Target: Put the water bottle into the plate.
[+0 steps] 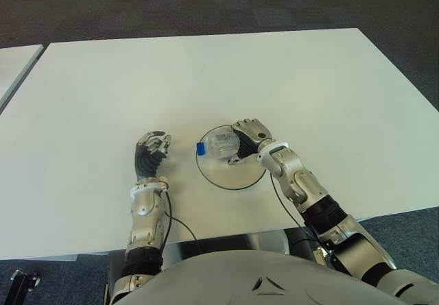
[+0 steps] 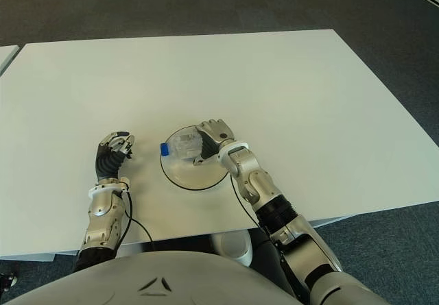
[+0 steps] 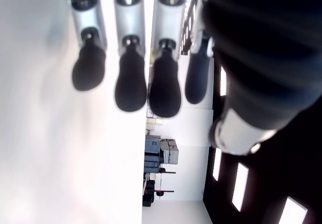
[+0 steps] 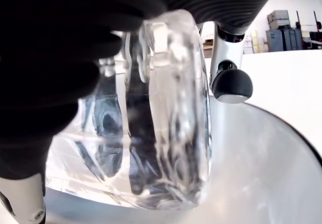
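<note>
While the right hand (image 1: 248,140) reaches over the plate (image 1: 236,177), its fingers (image 4: 230,83) are wrapped around the clear water bottle (image 1: 221,144), which lies on its side within the plate's rim. The bottle's blue cap (image 1: 202,149) points away from the palm toward the left hand (image 1: 152,150), at the plate's near edge on that side. Whether the bottle's body actually touches the plate's surface is hard to say from the wrist view. The left hand shows beside the plate on its left, over the white tabletop (image 1: 206,79), fingers (image 3: 130,86) curled and holding nothing.
</note>
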`<state>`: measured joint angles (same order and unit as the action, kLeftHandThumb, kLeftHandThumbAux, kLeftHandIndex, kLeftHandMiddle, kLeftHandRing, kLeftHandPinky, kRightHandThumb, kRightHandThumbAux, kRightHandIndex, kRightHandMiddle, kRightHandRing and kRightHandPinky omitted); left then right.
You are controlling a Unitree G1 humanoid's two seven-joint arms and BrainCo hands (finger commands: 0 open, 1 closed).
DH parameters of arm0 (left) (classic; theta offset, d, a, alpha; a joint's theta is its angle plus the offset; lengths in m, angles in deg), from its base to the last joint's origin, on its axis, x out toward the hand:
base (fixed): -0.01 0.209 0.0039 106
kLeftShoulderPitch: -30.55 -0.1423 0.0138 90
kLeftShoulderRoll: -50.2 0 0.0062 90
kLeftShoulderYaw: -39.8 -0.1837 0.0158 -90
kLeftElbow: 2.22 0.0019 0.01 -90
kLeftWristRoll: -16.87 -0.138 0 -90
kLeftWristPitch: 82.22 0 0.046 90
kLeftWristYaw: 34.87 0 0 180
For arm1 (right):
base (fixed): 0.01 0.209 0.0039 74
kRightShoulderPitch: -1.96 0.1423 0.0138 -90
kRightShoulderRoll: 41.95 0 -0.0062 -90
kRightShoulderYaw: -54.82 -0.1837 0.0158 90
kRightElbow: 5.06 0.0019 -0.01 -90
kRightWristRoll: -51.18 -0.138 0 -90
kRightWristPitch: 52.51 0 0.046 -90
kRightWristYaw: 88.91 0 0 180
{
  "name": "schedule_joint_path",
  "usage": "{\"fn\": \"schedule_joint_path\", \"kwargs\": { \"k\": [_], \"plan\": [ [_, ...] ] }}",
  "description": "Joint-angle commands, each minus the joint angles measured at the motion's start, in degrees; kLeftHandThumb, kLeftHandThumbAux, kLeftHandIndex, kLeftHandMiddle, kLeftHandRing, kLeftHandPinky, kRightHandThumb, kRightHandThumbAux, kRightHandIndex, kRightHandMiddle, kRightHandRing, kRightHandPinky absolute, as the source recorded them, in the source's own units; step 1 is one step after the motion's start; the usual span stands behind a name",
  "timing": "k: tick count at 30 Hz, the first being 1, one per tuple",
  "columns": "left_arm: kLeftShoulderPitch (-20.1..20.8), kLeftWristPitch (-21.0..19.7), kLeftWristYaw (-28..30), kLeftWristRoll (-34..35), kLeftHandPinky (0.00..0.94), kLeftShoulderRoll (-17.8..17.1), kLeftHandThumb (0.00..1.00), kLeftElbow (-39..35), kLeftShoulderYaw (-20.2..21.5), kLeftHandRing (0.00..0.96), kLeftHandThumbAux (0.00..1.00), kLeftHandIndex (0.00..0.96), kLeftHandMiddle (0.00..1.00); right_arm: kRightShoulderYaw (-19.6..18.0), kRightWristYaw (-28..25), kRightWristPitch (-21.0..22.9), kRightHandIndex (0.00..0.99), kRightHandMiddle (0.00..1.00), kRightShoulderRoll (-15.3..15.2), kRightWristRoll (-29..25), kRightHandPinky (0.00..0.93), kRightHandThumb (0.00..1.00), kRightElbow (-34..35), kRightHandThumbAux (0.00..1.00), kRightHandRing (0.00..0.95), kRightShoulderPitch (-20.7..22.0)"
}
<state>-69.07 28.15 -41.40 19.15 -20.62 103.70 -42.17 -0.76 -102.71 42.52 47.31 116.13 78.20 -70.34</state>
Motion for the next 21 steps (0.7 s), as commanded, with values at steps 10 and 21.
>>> {"fn": "schedule_joint_path", "kwargs": {
  "k": [10, 21],
  "plan": [
    [-0.6, -0.7, 0.1, 0.3, 0.732, 0.0, 0.705, 1.1, 0.1, 0.726, 0.718, 0.435, 0.727, 3.3, -2.3, 2.8, 0.429, 0.78, -1.9, 4.0, 0.803, 0.692, 0.0, 0.726, 0.798, -0.7],
    [-0.6, -1.2, 0.4, 1.2, 0.726, 0.1, 0.706, 0.9, 0.2, 0.72, 0.717, 0.435, 0.723, 1.6, -2.3, -1.6, 0.035, 0.187, -3.3, -2.3, 0.383, 0.553, 3.1, 0.5, 0.289, -1.3]
  ]
}}
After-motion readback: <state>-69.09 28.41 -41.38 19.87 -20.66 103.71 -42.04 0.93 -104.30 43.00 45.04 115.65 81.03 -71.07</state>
